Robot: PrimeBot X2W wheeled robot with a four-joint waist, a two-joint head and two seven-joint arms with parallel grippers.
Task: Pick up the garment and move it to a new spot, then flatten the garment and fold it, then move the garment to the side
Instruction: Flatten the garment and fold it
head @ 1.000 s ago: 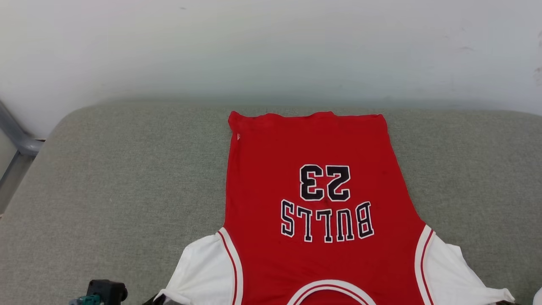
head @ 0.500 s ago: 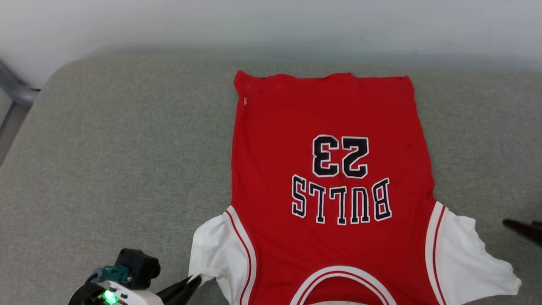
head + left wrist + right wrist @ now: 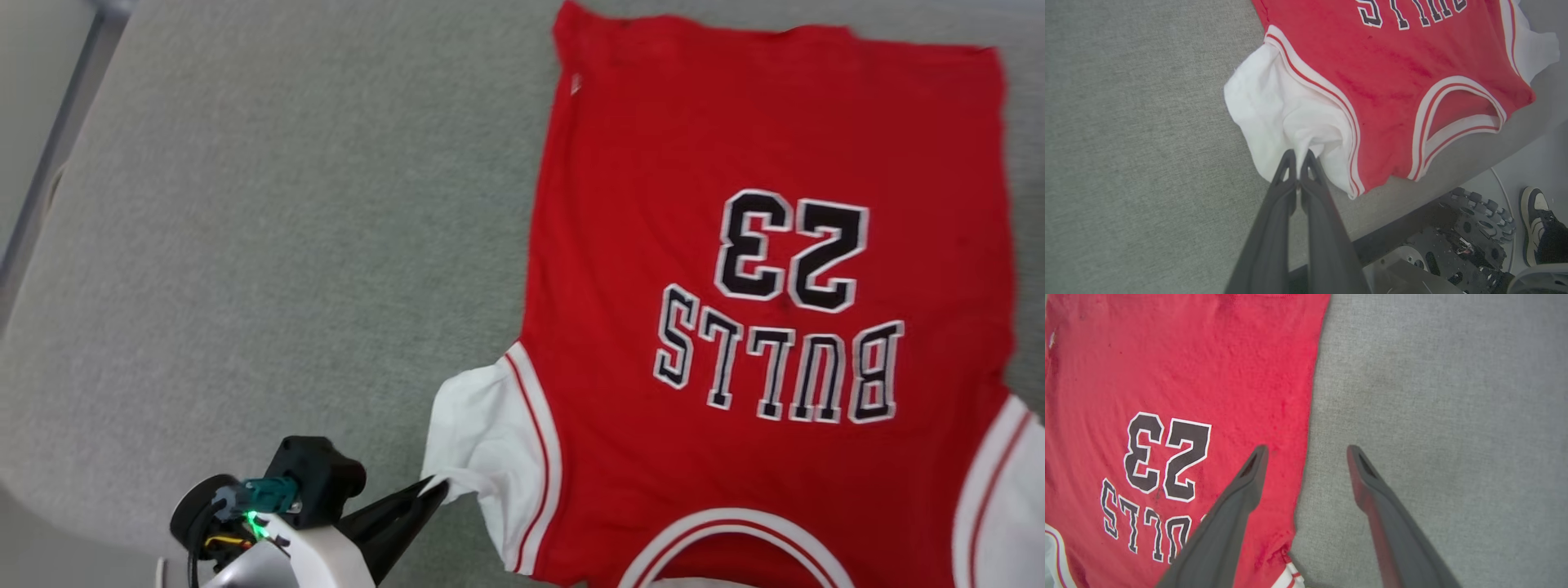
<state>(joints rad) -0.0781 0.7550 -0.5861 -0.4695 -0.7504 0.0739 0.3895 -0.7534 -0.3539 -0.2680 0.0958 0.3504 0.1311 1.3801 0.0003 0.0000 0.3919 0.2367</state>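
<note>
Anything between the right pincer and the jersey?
Nothing visible. The right pincer points open at the jersey along its side edge, with grey cushion beside it. The left pincer is shut on the white sleeve.

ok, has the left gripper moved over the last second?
Yes: the left gripper, pinching the garment's white sleeve, has come closer to the BULLS lettering, bunching the sleeve.

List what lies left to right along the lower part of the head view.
Grey padded surface → left gripper, shut on the white sleeve of the garment → BULLS lettering → second white sleeve
</note>
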